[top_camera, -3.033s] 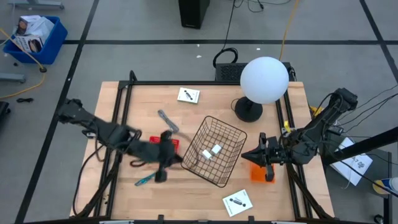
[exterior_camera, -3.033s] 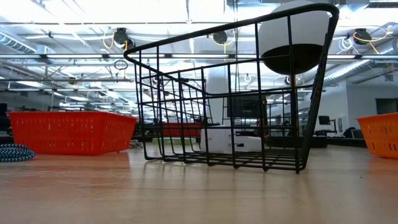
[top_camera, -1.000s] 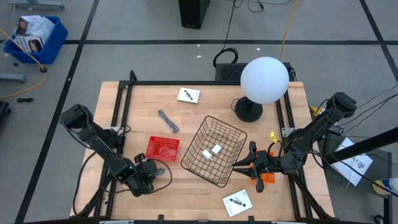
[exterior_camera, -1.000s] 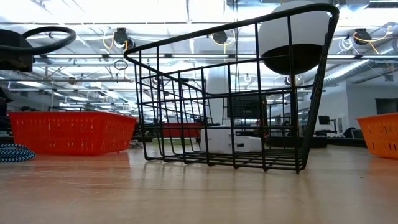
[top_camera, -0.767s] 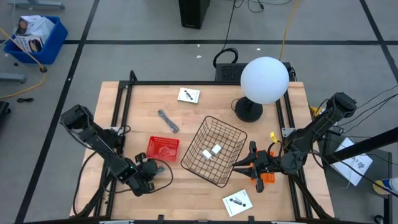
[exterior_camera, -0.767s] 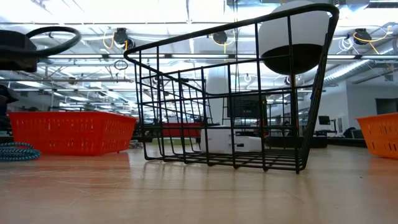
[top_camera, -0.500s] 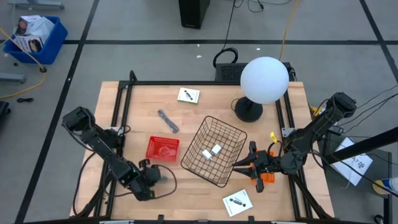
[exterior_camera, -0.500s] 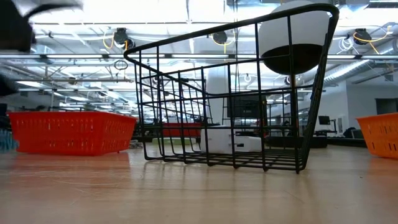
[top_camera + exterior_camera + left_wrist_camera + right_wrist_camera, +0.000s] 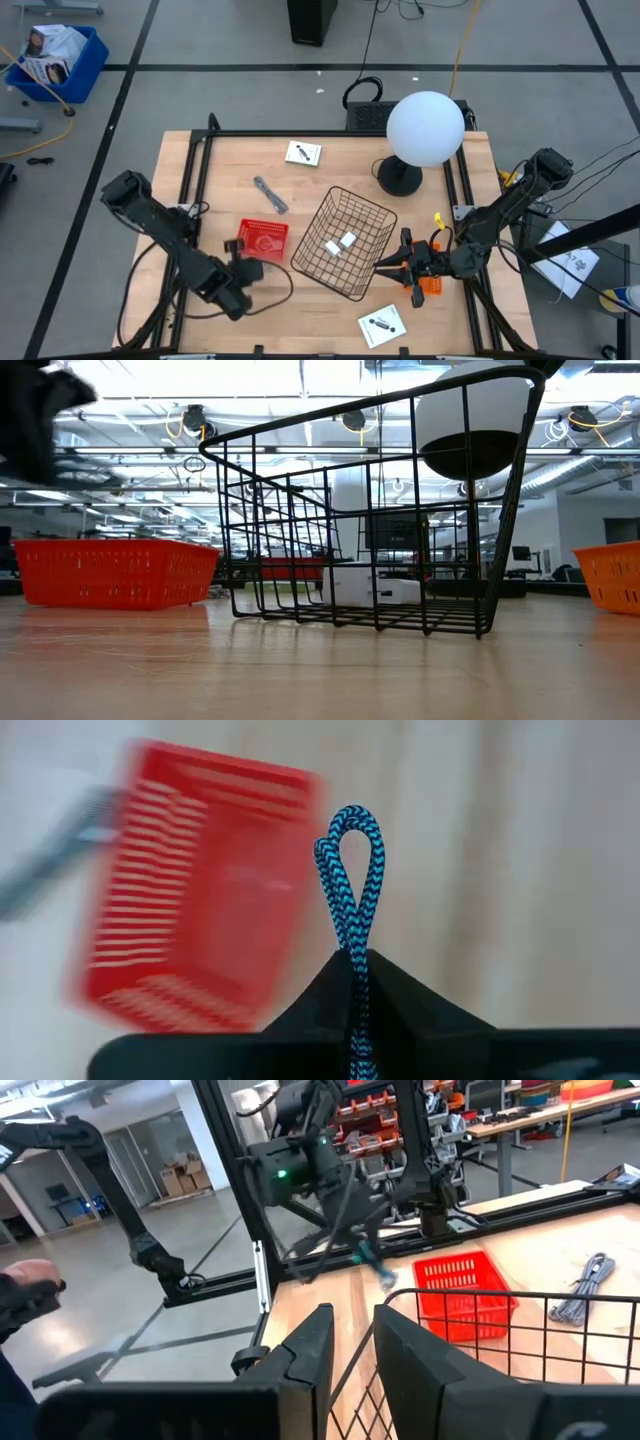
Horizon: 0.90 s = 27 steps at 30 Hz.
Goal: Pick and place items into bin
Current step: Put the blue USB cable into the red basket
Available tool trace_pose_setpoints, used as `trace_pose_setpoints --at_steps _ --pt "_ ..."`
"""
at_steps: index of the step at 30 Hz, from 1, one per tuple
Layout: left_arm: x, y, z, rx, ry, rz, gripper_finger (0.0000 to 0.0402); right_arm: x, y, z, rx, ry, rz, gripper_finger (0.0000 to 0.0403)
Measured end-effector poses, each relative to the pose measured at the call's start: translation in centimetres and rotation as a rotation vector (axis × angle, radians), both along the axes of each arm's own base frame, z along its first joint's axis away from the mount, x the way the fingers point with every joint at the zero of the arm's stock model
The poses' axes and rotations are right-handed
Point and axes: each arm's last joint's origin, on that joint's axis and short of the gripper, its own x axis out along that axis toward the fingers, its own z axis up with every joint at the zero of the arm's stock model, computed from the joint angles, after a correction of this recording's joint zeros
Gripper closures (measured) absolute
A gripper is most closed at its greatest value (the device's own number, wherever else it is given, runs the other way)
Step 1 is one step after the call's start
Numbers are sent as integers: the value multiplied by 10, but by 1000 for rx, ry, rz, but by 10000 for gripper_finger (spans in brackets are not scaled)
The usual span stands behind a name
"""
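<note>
1. Since the left gripper (image 9: 355, 960) is clamped on a teal cord (image 9: 350, 870), with the braided loop sticking out past the fingertips, treat it as soft and light. It will flop and swing, not hold shape.
2. The best hold looks low on the loop, both strands pinched together, as now. One strand alone would likely slip.
3. In the high view, the left gripper (image 9: 245, 272) sits lower left of centre, just below the red basket (image 9: 262, 238). The wire bin (image 9: 345, 243) is to its right, apart from it.
4. The right gripper (image 9: 355, 1345) has its jaws slightly apart with nothing between them. It waits at the bin's lower right edge.
5. Two white blocks (image 9: 340, 243) are already in the bin. A grey bent piece (image 9: 270, 194) and two cards (image 9: 303, 153) (image 9: 381, 325) lie out on the table (image 9: 230, 170).
6. Hard to read:
   - the cord is barely visible from above;
   - how far it runs behind the fingers is hidden;
   - the low view shows only a dark blur at upper left.
</note>
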Motion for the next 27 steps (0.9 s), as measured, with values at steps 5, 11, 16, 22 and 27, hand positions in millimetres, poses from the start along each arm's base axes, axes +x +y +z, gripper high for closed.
trace_pose_setpoints --at_steps 5,11,16,22,27 --pt "10 23 13 173 1 30 391 0 0 0 -11 -1 1 332" --pt "29 50 12 233 36 45 369 0 0 0 -8 0 1 332" --pt "31 72 -2 257 94 106 388 0 0 -1 -12 4 1 332" --pt "23 92 -29 233 172 212 370 0 0 -1 -12 4 1 332" --pt "22 94 -43 165 169 208 280 0 0 -1 -12 4 1 332"
